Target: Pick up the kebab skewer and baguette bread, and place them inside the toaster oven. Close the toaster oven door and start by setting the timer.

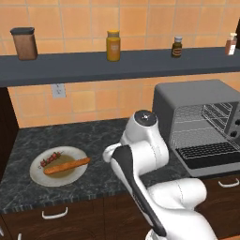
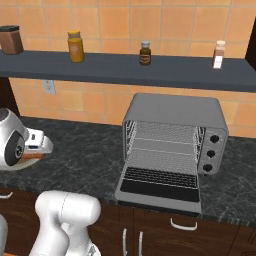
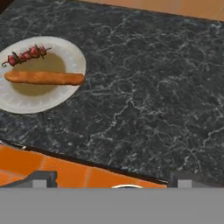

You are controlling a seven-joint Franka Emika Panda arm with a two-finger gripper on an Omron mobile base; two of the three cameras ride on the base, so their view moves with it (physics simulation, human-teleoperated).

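Hand view: the plate (image 3: pixel 65 94) lies on the dark marbled counter (image 3: pixel 148 87), its left rim cut off by the frame edge. On the plate, the baguette bread (image 3: pixel 43 78) lies across the middle, and the kebab skewer (image 3: pixel 27 55) lies just beside it on the far side, apart from the loaf. My gripper (image 3: pixel 112 181) shows as two grey finger tips low in this view, set wide apart with nothing between them; they hang above the counter, clear of the plate and well apart from the food.

In the left base view the plate (image 1: pixel 37 176) sits left of my arm, with the baguette bread (image 1: pixel 66 166) and kebab skewer (image 1: pixel 50 160) both on it. The skewer's chunks are too small to count there. The toaster oven (image 1: pixel 187 101) stands well to the right of the plate, its right side cut off by the frame.

In the right base view the toaster oven (image 2: pixel 175 112) is seen whole, with the toaster oven door (image 2: pixel 159 192) folded down flat and wire racks visible inside. My arm hides most of the plate (image 2: pixel 20 164) there.
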